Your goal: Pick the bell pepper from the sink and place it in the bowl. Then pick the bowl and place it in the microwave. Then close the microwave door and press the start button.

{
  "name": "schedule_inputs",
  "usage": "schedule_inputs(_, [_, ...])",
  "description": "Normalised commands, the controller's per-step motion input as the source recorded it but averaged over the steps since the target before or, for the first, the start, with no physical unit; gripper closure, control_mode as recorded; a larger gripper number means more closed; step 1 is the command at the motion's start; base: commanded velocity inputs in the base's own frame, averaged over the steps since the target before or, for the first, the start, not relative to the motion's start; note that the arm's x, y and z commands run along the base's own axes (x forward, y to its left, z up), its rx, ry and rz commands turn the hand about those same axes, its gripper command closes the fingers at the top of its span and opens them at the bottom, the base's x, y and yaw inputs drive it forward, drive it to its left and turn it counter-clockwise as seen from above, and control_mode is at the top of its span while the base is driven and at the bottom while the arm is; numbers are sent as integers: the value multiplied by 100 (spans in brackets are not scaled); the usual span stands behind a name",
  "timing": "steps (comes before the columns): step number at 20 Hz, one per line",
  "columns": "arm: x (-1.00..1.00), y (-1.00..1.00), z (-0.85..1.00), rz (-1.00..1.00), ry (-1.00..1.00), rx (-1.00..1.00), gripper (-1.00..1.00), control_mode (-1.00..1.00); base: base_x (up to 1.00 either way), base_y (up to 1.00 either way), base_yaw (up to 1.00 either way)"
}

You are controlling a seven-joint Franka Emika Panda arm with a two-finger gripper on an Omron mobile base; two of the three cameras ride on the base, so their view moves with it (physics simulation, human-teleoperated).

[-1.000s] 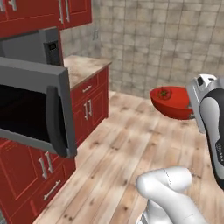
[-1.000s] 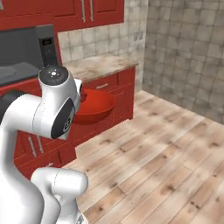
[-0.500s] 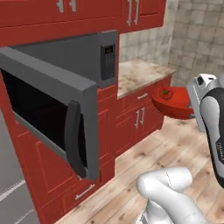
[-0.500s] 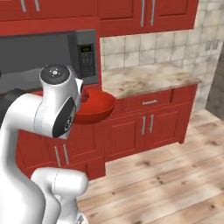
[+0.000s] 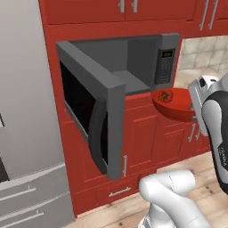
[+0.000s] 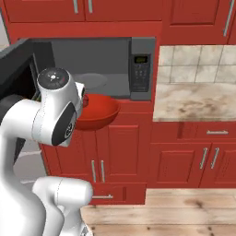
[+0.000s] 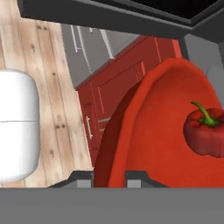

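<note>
Bowl with pepper held just in front of the open microwave.

The bowl (image 5: 176, 104) is carried in the air by the gripper (image 7: 109, 177), whose jaws are closed on the near rim, one fingertip seen on each side of the wall in the hand view. The bell pepper (image 7: 206, 133) is seen lying inside the bowl, its green stem up. The bowl is held just outside the microwave (image 6: 106, 69), in front of its lower right corner and below the control panel (image 6: 141, 69); it is not yet inside the cavity. The microwave door (image 5: 91, 111) is swung wide open to the left of the microwave. A stone counter (image 6: 196, 101) is seen to the microwave's right, red cabinets (image 6: 184, 159) below it.
</note>
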Motion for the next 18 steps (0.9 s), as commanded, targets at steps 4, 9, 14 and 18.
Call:
schedule_inputs(4, [0,0,0,0,0,0,100,100,74,-83,18])
schedule_inputs(9, [0,0,0,0,0,0,100,100,73,-41,10])
schedule_inputs(14, [0,0,0,0,0,0,100,100,-36,44,20])
schedule_inputs(18, [0,0,0,0,0,0,100,100,-63,50,13])
